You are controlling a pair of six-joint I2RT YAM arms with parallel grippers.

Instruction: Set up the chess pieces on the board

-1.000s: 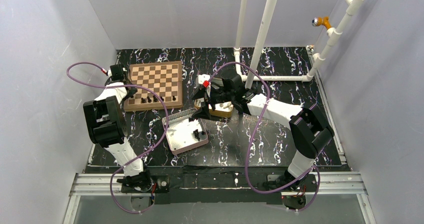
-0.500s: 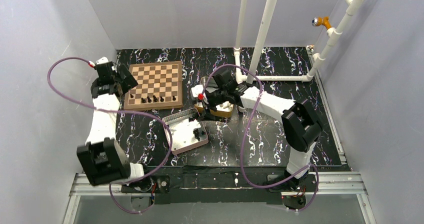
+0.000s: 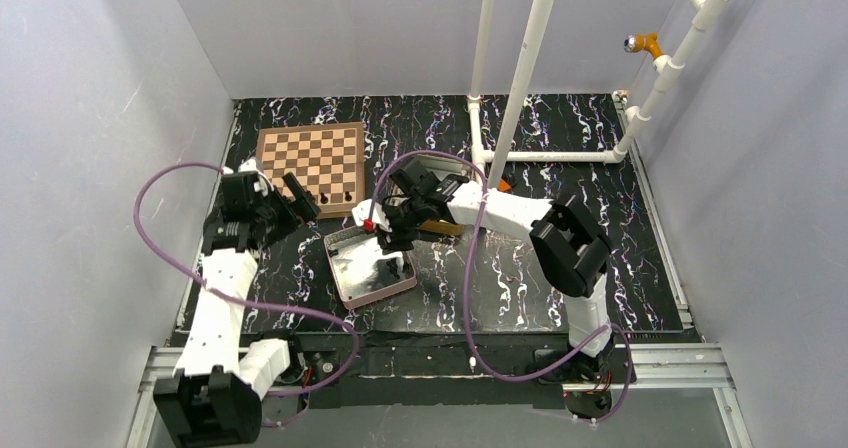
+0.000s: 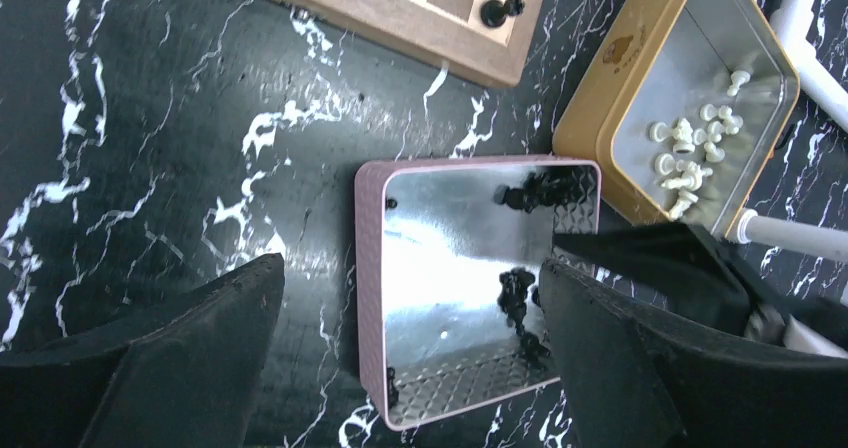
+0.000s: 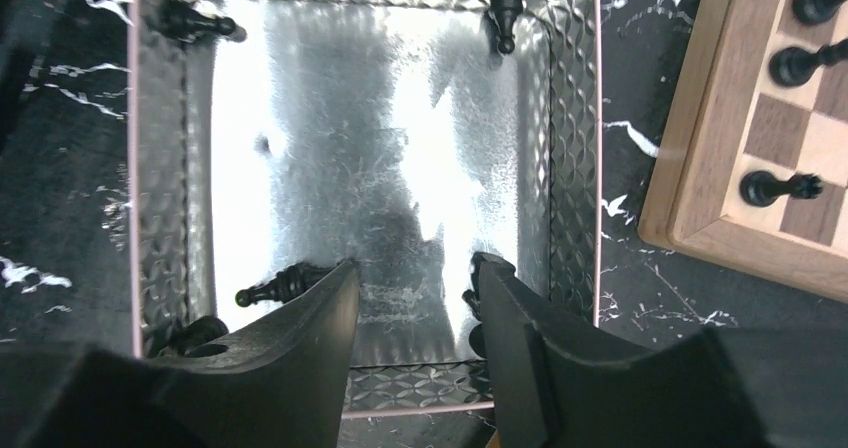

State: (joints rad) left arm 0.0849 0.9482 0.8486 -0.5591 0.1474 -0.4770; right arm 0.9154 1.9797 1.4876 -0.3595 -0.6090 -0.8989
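Few pieces (image 3: 347, 196) stand on the board (image 3: 310, 148) so far. From above, only a short run shows on its near row. The left pincer (image 3: 298, 196) hangs at that near edge and hides part of the row. Every other square in sight is bare. The right pincer (image 3: 392, 240) is above the pink tin (image 3: 355, 273), which lies on the table (image 3: 560, 138) near the board's near right corner. The gold tin (image 3: 445, 228) sits beside it, mostly under the right arm.

In the left wrist view, the left pincer's jaws stand wide apart and hold nothing. Ahead of them the pink tin holds several black pieces close to its walls. The gold tin holds a heap of white pieces (image 4: 690, 148). Two black pieces stand upright at the board's corner.

In the right wrist view, the right pincer's jaws are partly apart, above the tin, with nothing between them. One piece lies just beside each finger, and at least four are in the tin. Three more stand on the board's edge squares.

The pieces are tiny, slim and black with a knob on top, much narrower than a square. Those in the tin lie on their sides.

I judge the job early: most black pieces and all the white ones seen here remain to be placed.
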